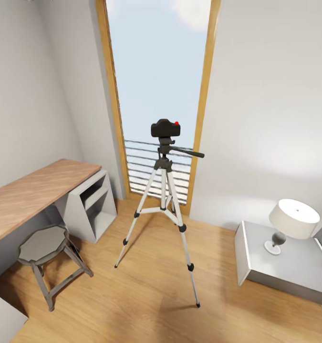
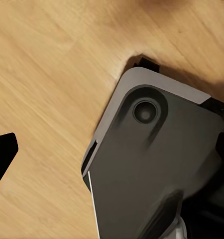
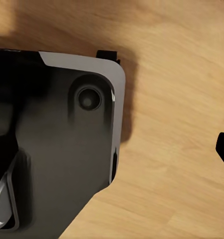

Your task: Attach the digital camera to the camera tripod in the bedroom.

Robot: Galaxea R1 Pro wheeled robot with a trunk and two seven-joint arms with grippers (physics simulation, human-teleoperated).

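A grey-walled bedroom with a light wood floor (image 1: 146,305), where the digital camera (image 1: 165,128) sits atop the camera tripod (image 1: 164,209) before the tall window (image 1: 158,71).

From my head view the camera appears seated on the tripod's head, though I can't confirm it is locked. My wrist cameras look down at my own base over the floor, so I cannot tell how my jaws stand. The risk: rolling forward and clipping a splayed leg, toppling the lot.
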